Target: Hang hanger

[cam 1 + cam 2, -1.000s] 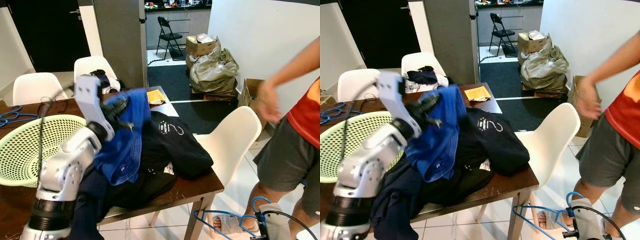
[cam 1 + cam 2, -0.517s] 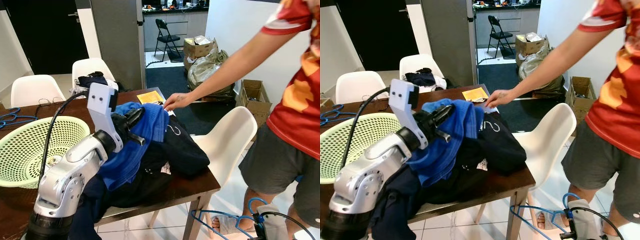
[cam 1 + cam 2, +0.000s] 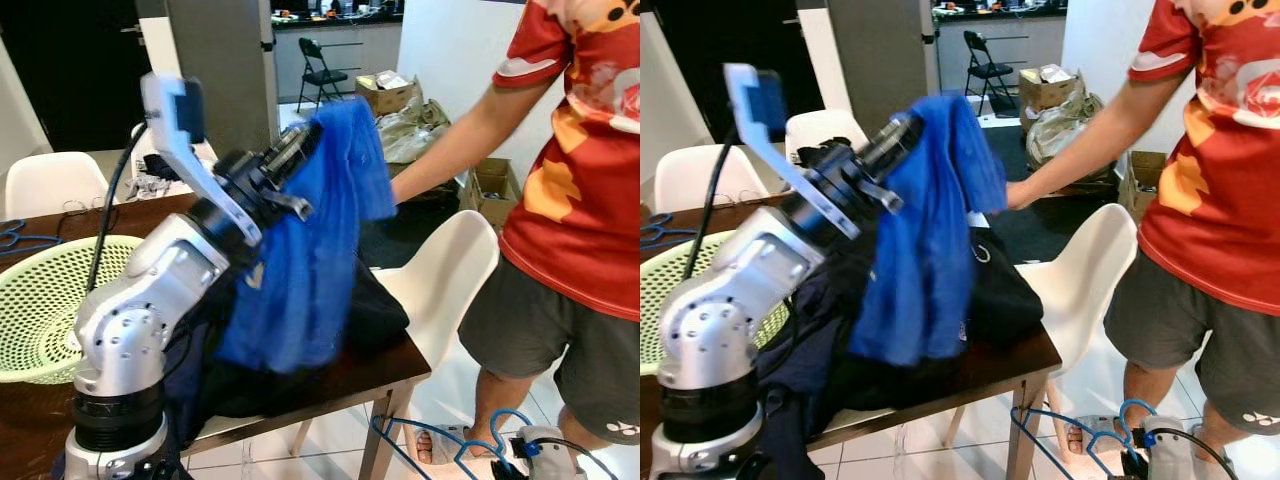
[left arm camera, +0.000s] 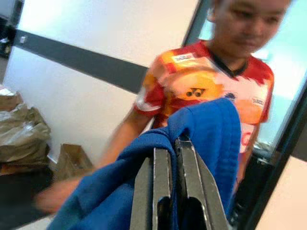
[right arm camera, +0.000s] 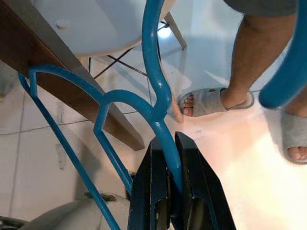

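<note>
The robot's left hand (image 4: 175,158) is raised high above a dark wooden surface (image 3: 372,366), its two black fingers pinched tight on a fold of a blue garment (image 3: 310,250). The cloth hangs down from the fingers in a long drape, its lower edge reaching a heap of dark clothes (image 3: 1000,290) piled on the surface.

On the robot's left side of the surface sits a pale green perforated laundry basket (image 3: 40,300) — what can be seen of its inside looks empty, though the arm covers part of it. A white chair (image 3: 440,275) stands at the near right corner of the surface, and more white chairs stand along the far side.

A person in a red and orange patterned shirt (image 3: 575,150) and dark shorts stands on the robot's right, one arm stretched toward the raised blue garment; the person's hand (image 3: 1018,193) is just beside the cloth, and whether it touches cannot be told.

Low on the right, near the tiled floor (image 5: 225,158), the right hand (image 5: 172,191) is closed on the neck of a blue hanger (image 5: 153,96) — the hanger sits beside the surface's edge, close to the person's sandalled feet.
</note>
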